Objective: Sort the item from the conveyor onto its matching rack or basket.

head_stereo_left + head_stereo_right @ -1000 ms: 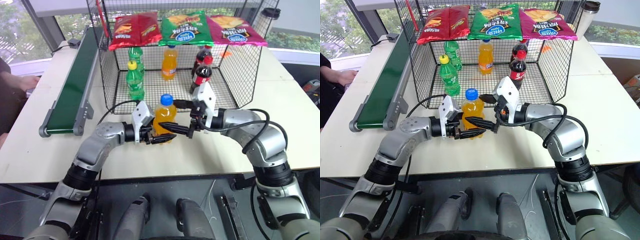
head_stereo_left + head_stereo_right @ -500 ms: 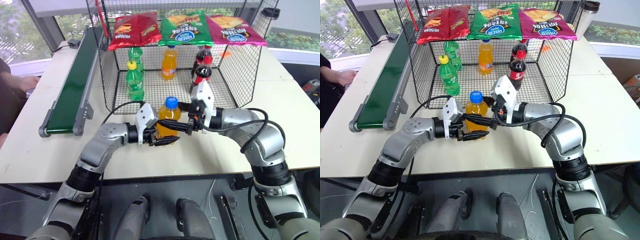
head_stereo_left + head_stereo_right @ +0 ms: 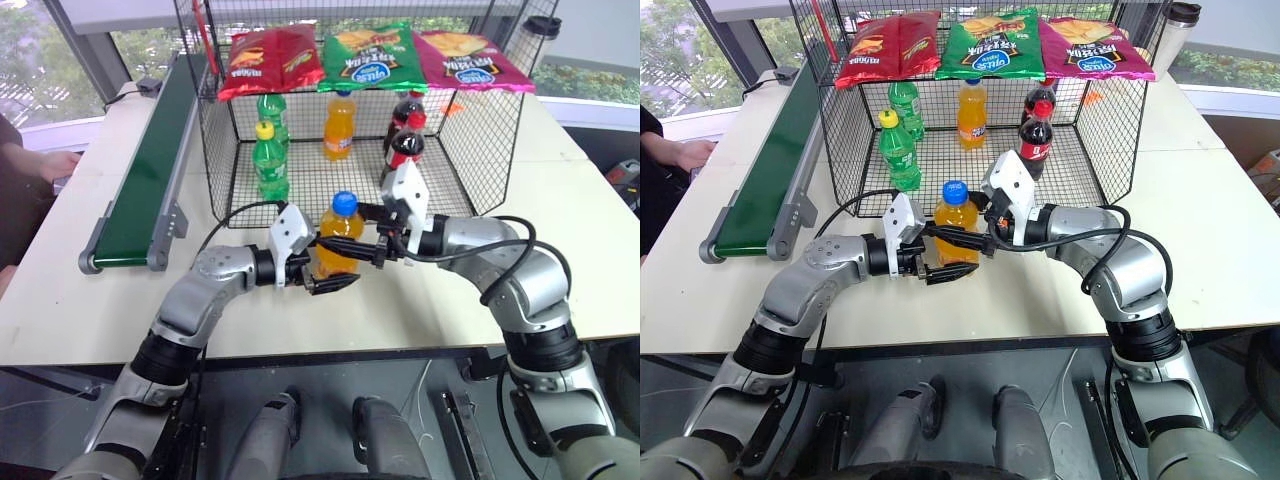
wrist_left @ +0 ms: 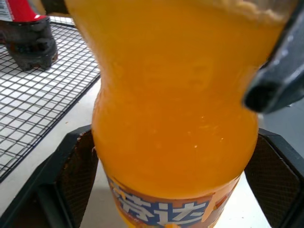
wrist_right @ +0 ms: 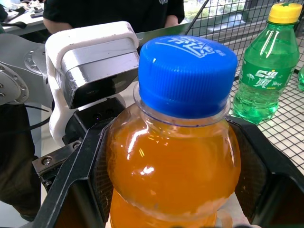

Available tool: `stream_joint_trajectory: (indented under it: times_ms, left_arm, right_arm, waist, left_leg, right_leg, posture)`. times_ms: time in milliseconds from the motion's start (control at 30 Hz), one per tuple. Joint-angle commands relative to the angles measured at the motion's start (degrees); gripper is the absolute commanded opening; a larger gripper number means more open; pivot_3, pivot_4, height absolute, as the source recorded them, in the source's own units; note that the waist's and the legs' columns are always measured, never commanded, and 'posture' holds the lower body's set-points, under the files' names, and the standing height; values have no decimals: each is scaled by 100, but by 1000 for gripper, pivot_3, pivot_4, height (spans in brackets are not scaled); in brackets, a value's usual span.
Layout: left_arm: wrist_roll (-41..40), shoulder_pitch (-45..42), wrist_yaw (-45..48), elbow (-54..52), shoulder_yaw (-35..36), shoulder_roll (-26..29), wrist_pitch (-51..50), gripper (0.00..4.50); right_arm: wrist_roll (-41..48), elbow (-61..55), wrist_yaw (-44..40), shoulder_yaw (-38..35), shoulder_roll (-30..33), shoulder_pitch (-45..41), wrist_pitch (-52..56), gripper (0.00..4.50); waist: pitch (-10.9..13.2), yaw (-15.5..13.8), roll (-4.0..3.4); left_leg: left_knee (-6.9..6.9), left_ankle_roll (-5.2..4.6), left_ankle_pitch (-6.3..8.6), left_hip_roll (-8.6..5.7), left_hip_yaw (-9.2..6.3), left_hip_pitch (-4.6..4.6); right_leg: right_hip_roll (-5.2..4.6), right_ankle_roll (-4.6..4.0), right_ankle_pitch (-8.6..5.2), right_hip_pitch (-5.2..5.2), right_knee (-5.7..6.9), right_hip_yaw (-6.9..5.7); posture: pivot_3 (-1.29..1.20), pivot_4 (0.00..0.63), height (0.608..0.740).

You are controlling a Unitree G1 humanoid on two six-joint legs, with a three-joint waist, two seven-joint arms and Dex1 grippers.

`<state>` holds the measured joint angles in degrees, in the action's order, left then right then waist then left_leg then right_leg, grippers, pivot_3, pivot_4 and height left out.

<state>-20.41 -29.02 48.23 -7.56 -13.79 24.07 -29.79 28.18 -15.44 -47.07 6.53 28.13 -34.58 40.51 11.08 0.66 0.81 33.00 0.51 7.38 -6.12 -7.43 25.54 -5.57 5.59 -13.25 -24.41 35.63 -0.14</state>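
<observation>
R gripper clamped on upper body of orange soda bottle, just under its blue cap. L gripper spread wide around bottle's lower half, fingers flanking it w/ gaps each side. Bottle upright between both. Wire cage just beyond grippers; conveyor well off past L arm.

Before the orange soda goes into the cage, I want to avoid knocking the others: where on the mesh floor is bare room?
The orange soda bottle is at the wire cage's open front. Free: the front middle of the floor, between the nearer green bottle and the nearer cola bottle, ahead of the other orange bottle. Crowded: the back row and both side columns.
</observation>
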Motion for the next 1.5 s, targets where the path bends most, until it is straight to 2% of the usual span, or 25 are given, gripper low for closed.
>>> stream_joint_trajectory:
  times_ms: [33, 167, 300, 567, 700, 1200, 1500]
  left_arm:
    - [115, 80, -99, -299, 259, 236, 50, 4462]
    - [4, 334, -183, -553, 571, 540, -172, 4462]
    - [120, 552, -629, -714, 839, 496, -211, 4462]
    - [782, 731, -2241, -963, 916, -356, -59, 4462]
    - [864, 915, -2691, -1137, 927, -703, -252, 4462]
    - [905, 976, -2914, -1209, 927, -816, -182, 4462]
    - [929, 964, -2912, -1160, 911, -783, -131, 4462]
  right_arm:
    - [-180, 58, 187, -128, -59, -245, -318, 2643]
    - [-638, 539, 531, -115, -136, -444, -658, 2643]
    - [-1018, 1175, 911, -179, -371, -752, -1096, 2643]
    - [-1554, 2844, 1813, -283, -1228, -1669, -2001, 2643]
    - [-1782, 3908, 2129, -376, -1482, -2108, -2652, 2643]
    - [-2175, 6478, 2292, -520, -1841, -3009, -4232, 2643]
    - [-2252, 7071, 2230, -578, -1879, -3181, -4596, 2643]
  waist:
    - [0, 4, 0]
    - [1, 21, -1]
    - [1, 7, -1]
    - [1, 6, -1]
    - [1, 14, -2]
    - [1, 42, -4]
    - [1, 45, -4]
  left_leg:
    - [0, 0, 0, 0, 1, 0]
    - [0, 2, 1, 1, 1, -3]
    - [1, 4, 1, 0, 1, -4]
    - [3, 4, -4, -4, 2, -8]
    - [2, 4, -6, -3, 3, -13]
    - [1, 6, -10, -1, 2, -16]
    - [1, 5, -10, -1, 2, -17]
  right_leg:
    - [0, 0, 0, -1, 2, 0]
    - [0, -1, -1, -4, 10, 1]
    - [2, -2, -1, -6, 20, 1]
    - [7, 19, 10, -6, 31, 3]
    - [11, 21, 12, -7, 39, 4]
    - [20, 21, 12, -10, 49, 6]
    - [21, 20, 12, -9, 49, 7]
  posture:
    - [0, 150, 738]
    - [0, 150, 738]
    - [0, 150, 738]
    - [0, 150, 738]
    - [0, 150, 738]
    - [0, 150, 738]
    - [0, 150, 738]
